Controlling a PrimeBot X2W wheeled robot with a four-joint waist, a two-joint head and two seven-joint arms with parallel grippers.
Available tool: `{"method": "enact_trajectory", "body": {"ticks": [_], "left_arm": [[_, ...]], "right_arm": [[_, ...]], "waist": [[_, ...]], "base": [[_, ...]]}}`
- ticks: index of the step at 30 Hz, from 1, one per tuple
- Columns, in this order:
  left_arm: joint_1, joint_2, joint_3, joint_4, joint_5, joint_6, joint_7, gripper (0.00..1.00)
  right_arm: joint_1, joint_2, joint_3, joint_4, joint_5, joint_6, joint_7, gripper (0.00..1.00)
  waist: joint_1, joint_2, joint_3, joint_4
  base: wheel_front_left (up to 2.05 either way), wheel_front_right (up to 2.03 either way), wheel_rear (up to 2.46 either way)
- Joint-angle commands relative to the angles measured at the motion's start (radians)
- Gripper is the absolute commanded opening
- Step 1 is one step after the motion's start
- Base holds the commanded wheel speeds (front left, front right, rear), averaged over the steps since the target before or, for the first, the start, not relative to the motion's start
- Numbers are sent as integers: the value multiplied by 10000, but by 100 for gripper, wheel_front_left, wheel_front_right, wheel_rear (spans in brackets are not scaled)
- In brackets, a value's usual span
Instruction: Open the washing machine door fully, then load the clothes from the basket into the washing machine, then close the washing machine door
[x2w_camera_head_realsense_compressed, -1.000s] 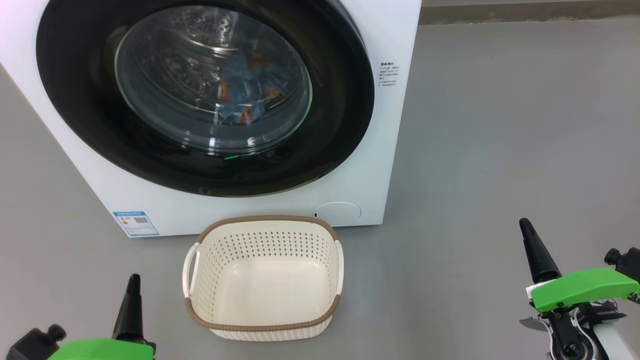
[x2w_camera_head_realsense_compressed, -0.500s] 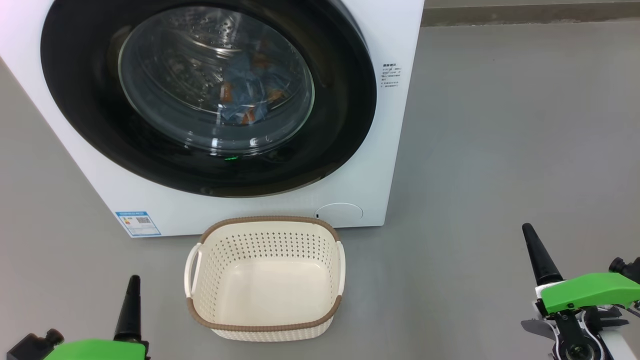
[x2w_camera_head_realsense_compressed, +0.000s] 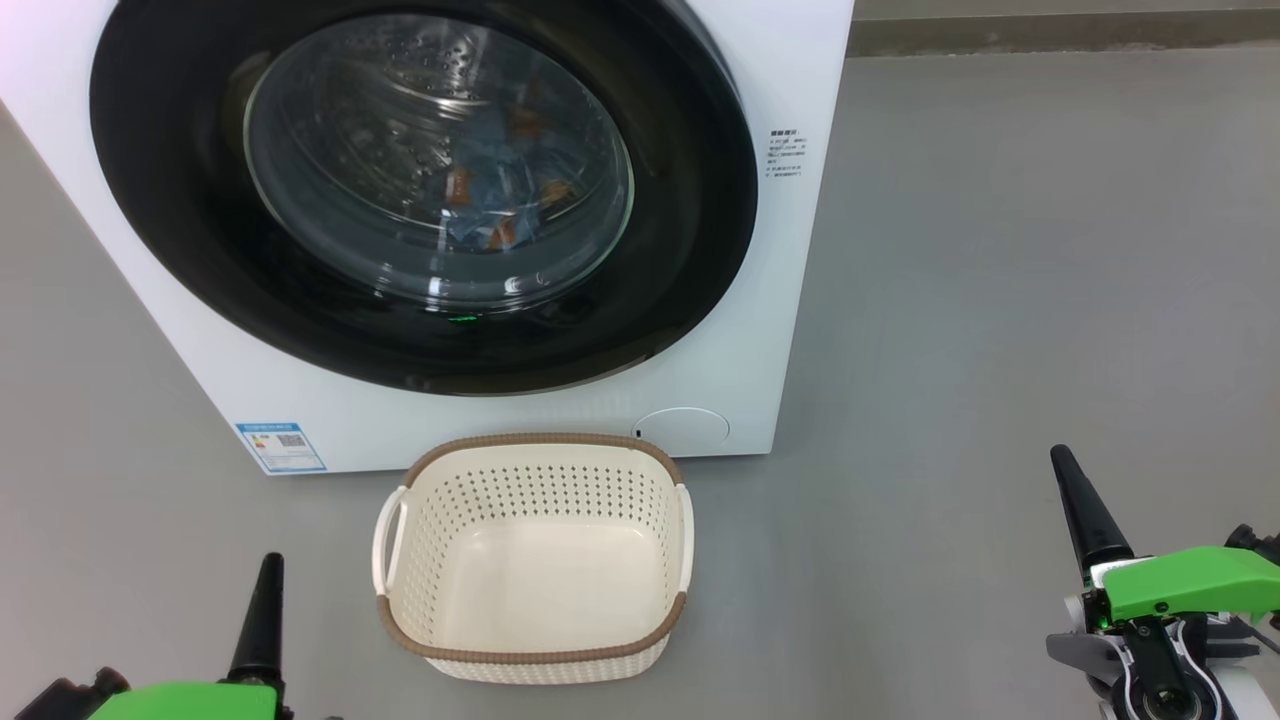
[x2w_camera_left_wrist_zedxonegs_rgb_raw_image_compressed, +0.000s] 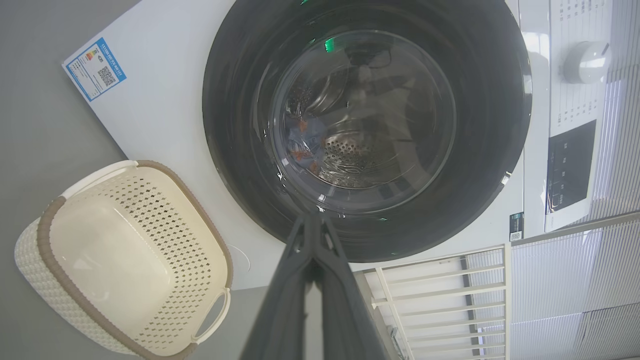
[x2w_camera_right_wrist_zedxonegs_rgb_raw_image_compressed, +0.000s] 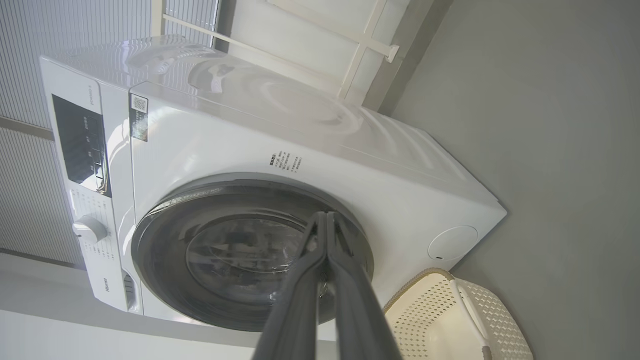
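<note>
As the clothes (x2w_camera_head_realsense_compressed: 490, 215) sit behind the shut washing machine door (x2w_camera_head_realsense_compressed: 420, 190), upper left, basket (x2w_camera_head_realsense_compressed: 530, 560) empty below, left gripper (x2w_camera_head_realsense_compressed: 270, 575) and right gripper (x2w_camera_head_realsense_compressed: 1065, 475), both pinched closed, should pull clear without nudging it.

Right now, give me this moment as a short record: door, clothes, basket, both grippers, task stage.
door: washing machine door shut, flush with the front of the washing machine
clothes: clothes inside the machine, seen through the door glass
basket: basket empty, upright on the floor in front of the machine
left gripper: left gripper shut, holding nothing, low at the left
right gripper: right gripper shut, holding nothing, low at the right
task stage: all three steps look done
</note>
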Motion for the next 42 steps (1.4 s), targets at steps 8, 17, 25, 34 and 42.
{"method": "enact_trajectory", "body": {"ticks": [8,17,25,34,42], "left_arm": [[-252,6,466,-325,-825,-153,265,0],[-249,-120,652,-339,-1544,-191,511,0],[-247,-232,816,-352,-2183,-225,729,0],[-246,-289,900,-359,-2508,-242,839,0],[-246,-289,899,-359,-2509,-242,838,0]], "right_arm": [[44,89,-147,-390,837,5,311,0],[126,261,-397,-464,1587,3,575,0],[198,415,-620,-530,2254,1,811,0],[235,494,-735,-563,2591,0,932,0],[234,497,-740,-563,2587,0,936,0]], "waist": [[0,-1,-22,33],[0,-1,-46,69],[0,-1,-67,101],[0,-1,-78,117],[0,-1,-78,117]], "base": [[0,0,0],[0,0,0],[0,0,0],[0,0,0],[0,0,0]]}}
